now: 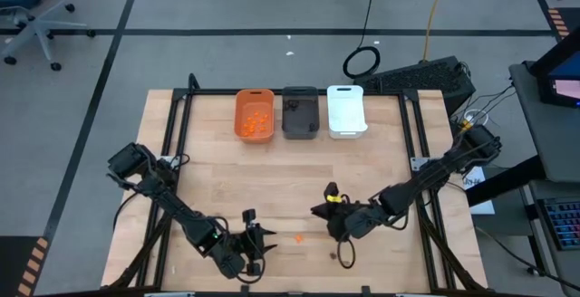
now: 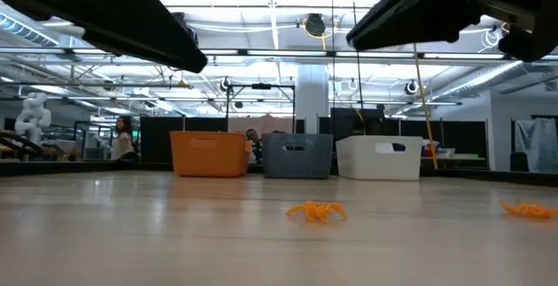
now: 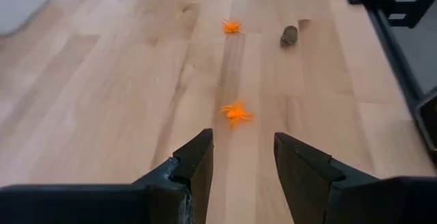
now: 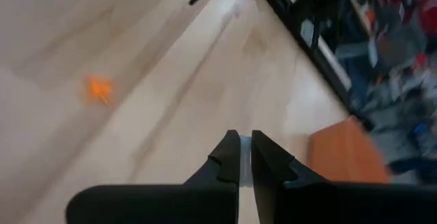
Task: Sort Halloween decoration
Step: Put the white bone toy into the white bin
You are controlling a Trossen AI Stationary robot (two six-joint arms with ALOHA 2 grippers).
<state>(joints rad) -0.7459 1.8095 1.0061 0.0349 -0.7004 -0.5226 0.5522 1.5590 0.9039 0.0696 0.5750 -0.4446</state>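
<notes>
High view: orange bin [image 1: 255, 114] holds several orange pieces; two spiders [image 3: 235, 113] and a dark lump [image 3: 289, 35] remain on desk [image 1: 208, 179]. Left hand [image 3: 242, 157] released, right hand [image 4: 245, 157] clenched, empty.

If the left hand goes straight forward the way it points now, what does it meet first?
Most likely the nearer orange spider, which lies on the table just ahead of the open left hand. A second orange piece and a dark lump lie farther on.
</notes>
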